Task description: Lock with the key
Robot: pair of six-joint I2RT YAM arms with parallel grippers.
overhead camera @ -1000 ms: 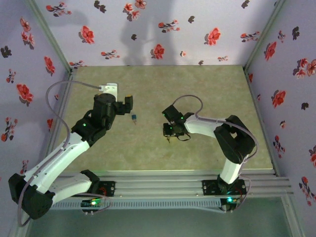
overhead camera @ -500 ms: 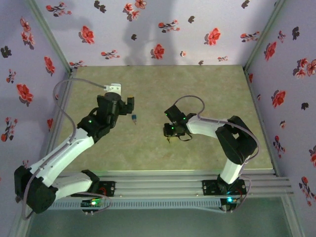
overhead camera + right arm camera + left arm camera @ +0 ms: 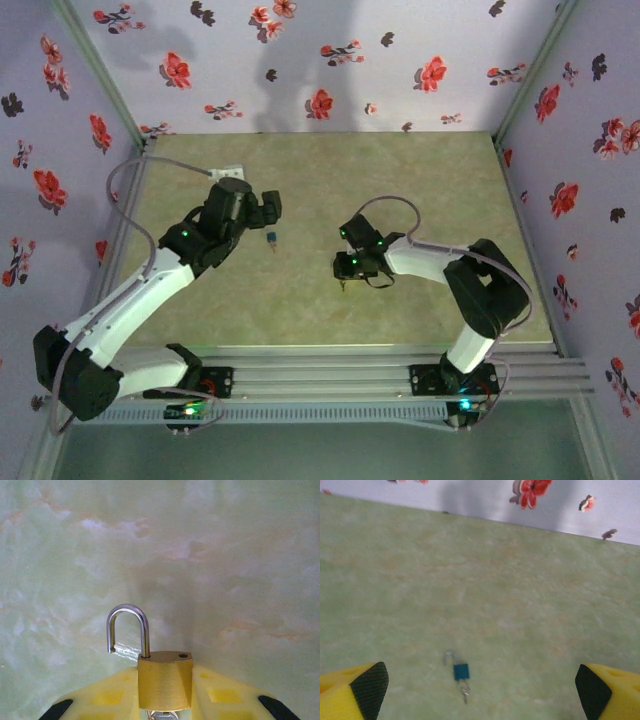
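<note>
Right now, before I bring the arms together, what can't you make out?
brass padlock underside, right wrist view: cut off by the bottom edge, keyhole unseen.
blue padlock, left wrist view: small and blurred; shackle state unreadable.
Top view: right gripper covers most of the brass padlock.

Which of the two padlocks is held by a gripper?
The brass padlock, clamped in the right gripper. The blue padlock lies free on the table, ahead of the open left gripper.
</note>
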